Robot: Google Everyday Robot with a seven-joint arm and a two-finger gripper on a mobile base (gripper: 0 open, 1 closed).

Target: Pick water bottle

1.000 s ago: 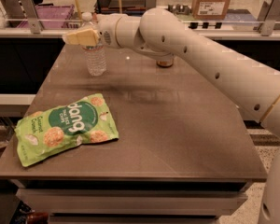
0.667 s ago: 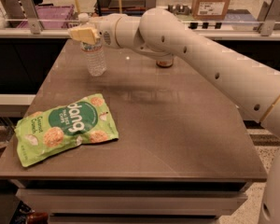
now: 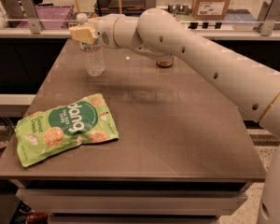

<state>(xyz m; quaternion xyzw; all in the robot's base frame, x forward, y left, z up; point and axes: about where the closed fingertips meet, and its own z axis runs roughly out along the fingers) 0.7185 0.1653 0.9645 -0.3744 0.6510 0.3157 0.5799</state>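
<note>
The water bottle [image 3: 94, 57] is a small clear ribbed bottle standing upright at the far left of the brown table [image 3: 177, 139]. My gripper [image 3: 84, 32] is at the bottle's top, covering its upper part just below the cap. My white arm reaches in from the right across the back of the table. The bottle's base rests on the table.
A green snack bag [image 3: 65, 127] lies at the front left of the table. A gold-brown drink can [image 3: 164, 61] stands at the back, mostly hidden behind my arm. A counter with boxes and a railing runs behind the table.
My gripper has turned a little at the bottle's top. The bottle has shifted slightly left, mostly at its top, and the bag has not moved.
</note>
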